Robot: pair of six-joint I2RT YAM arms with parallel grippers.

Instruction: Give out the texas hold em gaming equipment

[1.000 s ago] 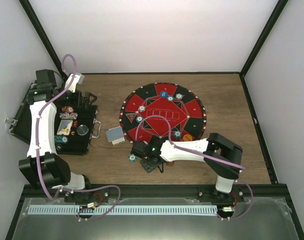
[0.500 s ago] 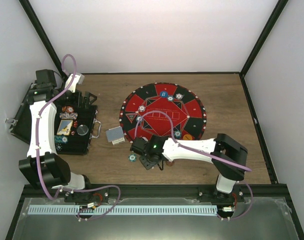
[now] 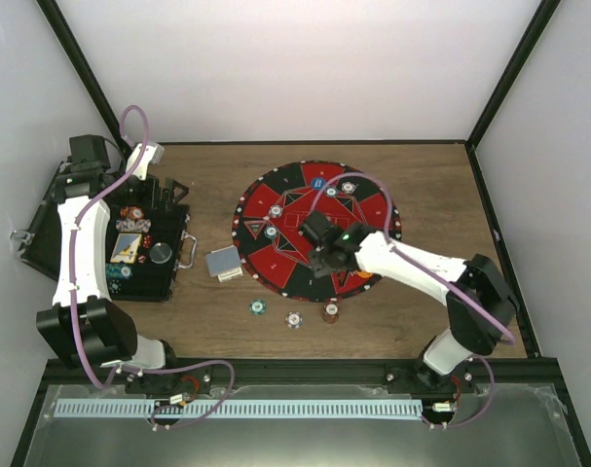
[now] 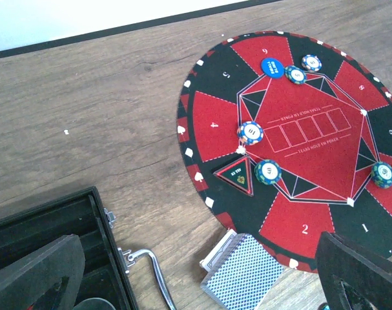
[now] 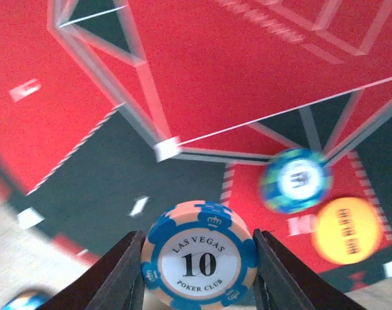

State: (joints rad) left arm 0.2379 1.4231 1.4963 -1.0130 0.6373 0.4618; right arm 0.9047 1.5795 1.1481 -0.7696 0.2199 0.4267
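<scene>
The right end effector (image 5: 199, 248) was closed part-way on a held chip (image 5: 199, 259), blue and cream and printed "Las Vegas 10 Poker Club". Its fingers (image 5: 121, 274) pressed the rim on either side, and the chip's face was turned toward the wrist camera. From above, this end effector sat over the near-right part of the round red-and-black mat (image 3: 293, 181). It stood a short way above the mat. Past the held chip, a blurred chip (image 5: 296, 181) lay on the mat with an orange button disc (image 5: 347, 230) just beside it.

The left end effector (image 4: 199, 252) had its jaws as wide apart as they go and held nothing. It hung over the right edge of the black case (image 4: 41, 232) at the left of the desk (image 4: 86, 116). A deck of cards (image 4: 241, 274), grey-blue backs up, lay on the desk between the case handle (image 4: 147, 271) and the mat's near-left rim, just beside that rim.

On the mat's far side lay a blue button disc (image 4: 271, 66), with a far chip (image 4: 296, 74) just right of it and a second far chip (image 4: 311, 62) beyond that. On the left side lay a left chip (image 4: 250, 132) and a nearer left chip (image 4: 269, 172), the latter just beside a black triangular marker (image 4: 237, 174).

Off the mat, on the bare desk near its near rim, lay a teal chip (image 3: 260, 307), a pale chip (image 3: 294, 319) and a brown chip (image 3: 331, 311), spaced apart in a loose row.
</scene>
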